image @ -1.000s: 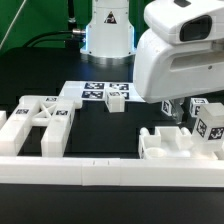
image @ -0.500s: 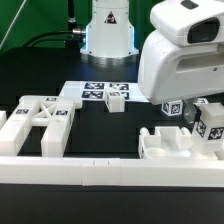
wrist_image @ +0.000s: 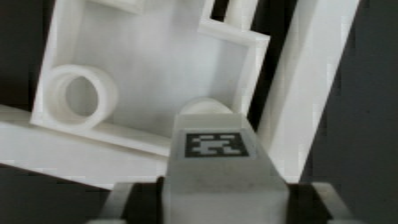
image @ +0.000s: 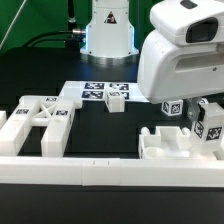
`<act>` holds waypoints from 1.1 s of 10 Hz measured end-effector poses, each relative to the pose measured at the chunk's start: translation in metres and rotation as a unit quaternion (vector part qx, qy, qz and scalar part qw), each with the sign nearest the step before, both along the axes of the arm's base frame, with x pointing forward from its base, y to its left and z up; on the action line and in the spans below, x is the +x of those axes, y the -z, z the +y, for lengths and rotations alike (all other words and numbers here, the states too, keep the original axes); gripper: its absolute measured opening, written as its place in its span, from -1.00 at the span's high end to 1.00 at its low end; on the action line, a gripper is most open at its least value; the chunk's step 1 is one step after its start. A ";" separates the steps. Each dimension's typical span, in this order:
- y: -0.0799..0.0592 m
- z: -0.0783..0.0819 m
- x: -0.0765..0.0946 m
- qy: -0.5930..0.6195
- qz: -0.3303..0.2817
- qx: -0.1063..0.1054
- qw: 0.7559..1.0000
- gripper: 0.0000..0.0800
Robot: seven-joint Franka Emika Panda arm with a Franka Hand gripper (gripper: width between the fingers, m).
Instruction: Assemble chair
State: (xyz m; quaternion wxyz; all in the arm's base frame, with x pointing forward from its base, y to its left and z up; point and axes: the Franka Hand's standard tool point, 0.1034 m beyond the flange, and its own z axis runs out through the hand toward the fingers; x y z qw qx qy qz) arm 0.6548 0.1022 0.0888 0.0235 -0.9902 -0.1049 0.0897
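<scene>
Trouble would start low on the black table (image: 60, 75): the chair frame part (image: 165, 148) lies loose at the exterior view's right. The tagged post (wrist_image: 217, 150), pinched narrowly between the fingers (wrist_image: 135, 206), might twist or shove it aside.

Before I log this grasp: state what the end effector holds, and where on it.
A tagged white chair part, pinched across its two sides, at the end nearest the wrist.

tall white plastic chair post (wrist_image: 217, 175): black-and-white square tag | notched white plastic chair blocks (image: 45, 120), 9 o'clock: same tags | flat table (image: 100, 135): black | marker board (image: 70, 92): white, black-and-white tags
</scene>
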 end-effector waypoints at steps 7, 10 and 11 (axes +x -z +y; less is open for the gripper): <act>0.007 0.010 -0.007 0.373 -0.044 -0.016 0.927 0.29; 0.007 0.015 -0.006 0.457 -0.039 -0.023 0.888 0.29; 0.007 0.017 -0.006 0.493 -0.034 -0.026 0.869 0.29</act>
